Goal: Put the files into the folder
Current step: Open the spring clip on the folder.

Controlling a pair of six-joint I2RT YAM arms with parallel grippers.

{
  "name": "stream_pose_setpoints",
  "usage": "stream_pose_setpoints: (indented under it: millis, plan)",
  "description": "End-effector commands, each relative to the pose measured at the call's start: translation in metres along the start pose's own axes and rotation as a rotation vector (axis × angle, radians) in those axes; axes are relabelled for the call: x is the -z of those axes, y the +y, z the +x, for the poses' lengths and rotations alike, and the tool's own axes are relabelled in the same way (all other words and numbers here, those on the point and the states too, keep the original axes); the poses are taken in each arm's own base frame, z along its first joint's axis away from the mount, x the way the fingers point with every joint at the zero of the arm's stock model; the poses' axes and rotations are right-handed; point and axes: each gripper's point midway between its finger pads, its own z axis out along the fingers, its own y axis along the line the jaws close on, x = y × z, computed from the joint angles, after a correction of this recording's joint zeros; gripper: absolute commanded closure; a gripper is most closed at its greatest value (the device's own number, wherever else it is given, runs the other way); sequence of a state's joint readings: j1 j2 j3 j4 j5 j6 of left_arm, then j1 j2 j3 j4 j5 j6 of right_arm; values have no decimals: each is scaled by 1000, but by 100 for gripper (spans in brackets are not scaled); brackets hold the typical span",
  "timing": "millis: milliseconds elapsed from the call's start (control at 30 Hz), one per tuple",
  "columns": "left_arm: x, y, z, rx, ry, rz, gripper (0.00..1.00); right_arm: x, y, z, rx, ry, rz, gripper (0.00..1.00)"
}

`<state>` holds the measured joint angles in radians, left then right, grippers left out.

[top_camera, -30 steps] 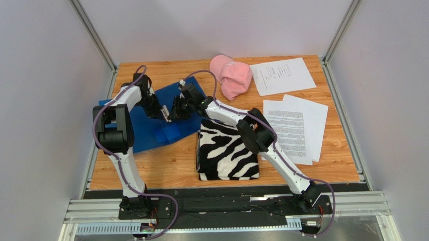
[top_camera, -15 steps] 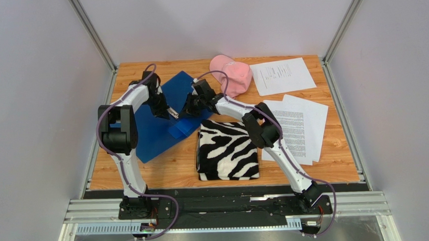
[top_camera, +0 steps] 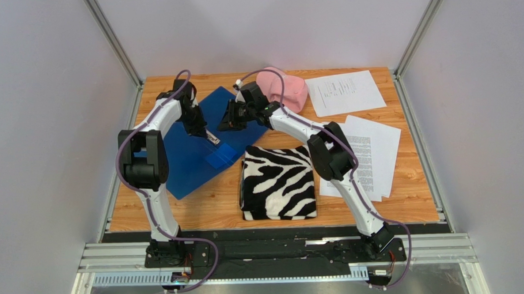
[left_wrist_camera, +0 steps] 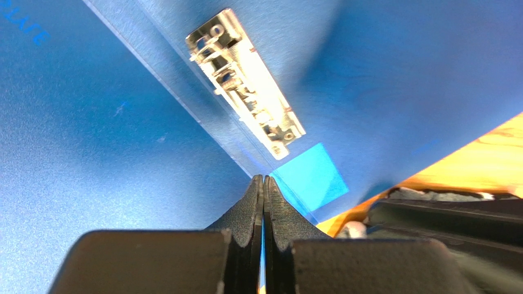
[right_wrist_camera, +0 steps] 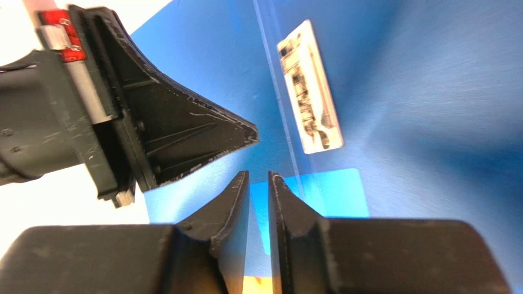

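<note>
Three files [top_camera: 368,157] show on the right side of the desk [top_camera: 214,203], well apart from the folder. Two overlap beside the right arm's elbow and the third lies alone toward the far right corner. None of them is in the folder.

The folder [top_camera: 184,162] lies opened out on the far left part of the desk, its blue inner face up. Its metal clip [left_wrist_camera: 245,92] runs along the crease, with a lighter blue patch [left_wrist_camera: 309,177] just beside the clip's near end.

Your left end effector [left_wrist_camera: 264,179] is clenched, its fingers pressed flat together and its tips raised a little above the folder near the clip. You cannot tell whether a thin edge is pinched between them. Your right end effector [right_wrist_camera: 258,174] hovers over the same area, close to the left one. Its fingers are parted by a narrow slit and released, with nothing gripped.

A zebra-striped cloth [top_camera: 277,181] lies just right of the folder, near the middle of the desk. A pink cap [top_camera: 287,89] sits at the far edge, between the folder and the lone sheet.
</note>
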<state>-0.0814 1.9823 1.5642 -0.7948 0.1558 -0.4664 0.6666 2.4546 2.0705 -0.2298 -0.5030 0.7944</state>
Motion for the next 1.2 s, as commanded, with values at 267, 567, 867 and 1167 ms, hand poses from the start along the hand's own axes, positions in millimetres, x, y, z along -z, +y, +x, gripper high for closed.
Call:
stream_pose_setpoints:
  millis: [267,567,867,1167]
  plan:
    - [12,-32,-26,-117,-69,-21,87,29,-75,-21,130,-21,362,75]
    - [-7,-28,-17,-122,-41,-110,90,23,-103,10,78,48,473,80]
    - [-15,-24,-4,-121,-33,-179,91,17,-106,29,36,65,474,81]
    - [-23,-24,8,-82,-30,-187,93,16,-108,33,28,77,464,81]
